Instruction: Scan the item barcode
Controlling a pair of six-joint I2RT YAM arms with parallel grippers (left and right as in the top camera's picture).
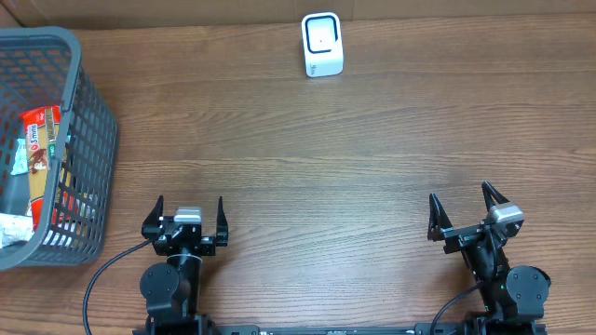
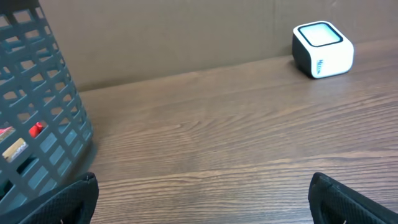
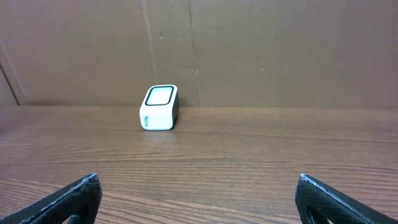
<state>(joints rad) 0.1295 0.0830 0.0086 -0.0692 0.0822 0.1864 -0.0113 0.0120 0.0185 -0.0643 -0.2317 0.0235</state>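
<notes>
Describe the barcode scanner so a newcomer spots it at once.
Start at the far edge of the wooden table, near its middle. The scanner stands alone there: a small white cube with a dark-rimmed window, away from the grey basket at left.

The grey basket runs off the left edge in the overhead and left wrist views, and the packets inside it are half hidden behind its wall, their small print unreadable.

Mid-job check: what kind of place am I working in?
Likely a mock shop checkout on a brown wooden tabletop: a small white box-shaped barcode scanner at the far edge and a grey plastic shopping basket holding packaged goods.
</notes>
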